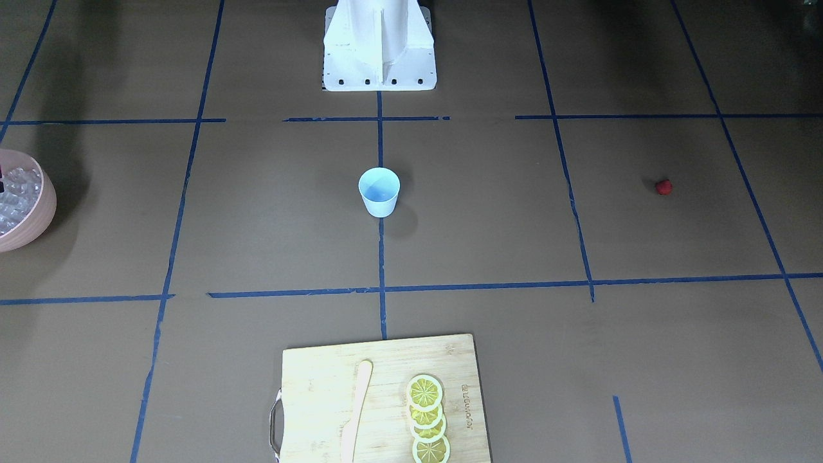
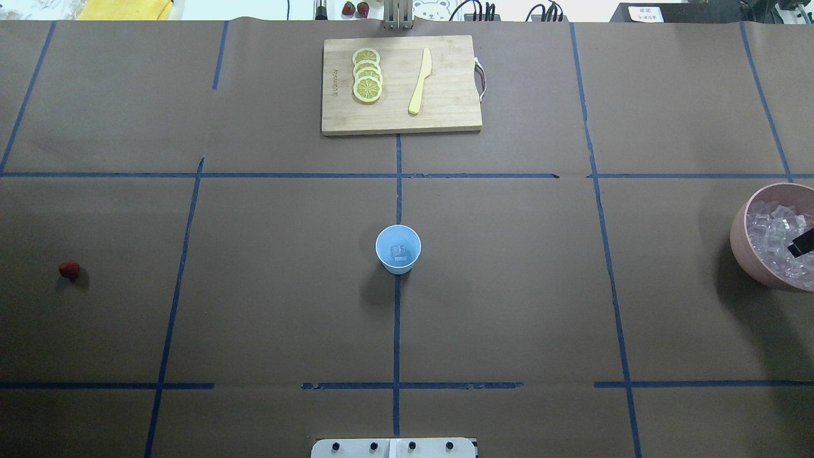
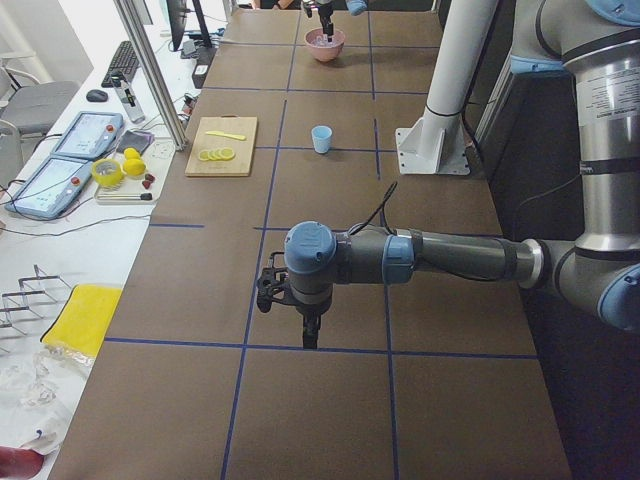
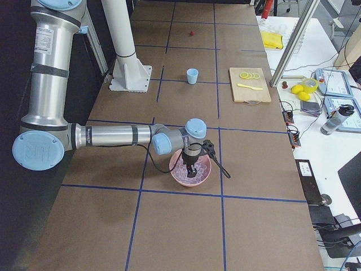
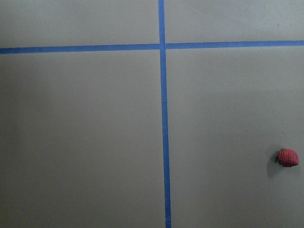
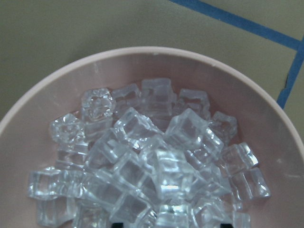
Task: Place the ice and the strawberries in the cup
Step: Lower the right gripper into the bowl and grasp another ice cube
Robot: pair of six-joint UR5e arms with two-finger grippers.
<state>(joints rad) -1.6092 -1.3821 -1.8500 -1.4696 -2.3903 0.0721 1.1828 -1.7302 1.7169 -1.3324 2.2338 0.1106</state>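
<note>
The pale blue cup point(image 2: 398, 248) stands upright at the table's middle, with one ice cube point(image 2: 399, 253) in it. The other ice cubes point(image 6: 156, 166) fill the pink bowl point(image 2: 743, 235) at the robot's right end. My right gripper point(image 4: 190, 171) hangs in the bowl, its dark fingertips point(image 6: 118, 224) spread apart at the ice, open. The red strawberry point(image 2: 69, 270) lies alone at the robot's left end and shows low right in the left wrist view point(image 5: 288, 157). My left gripper point(image 3: 309, 338) hovers above the table near it. I cannot tell whether it is open or shut.
A wooden cutting board point(image 2: 445, 108) lies at the far edge with several lemon slices point(image 2: 367, 75) and a pale knife point(image 2: 420, 81) on it. Blue tape lines cross the brown table. The robot's white base point(image 1: 379, 45) stands on the near side behind the cup.
</note>
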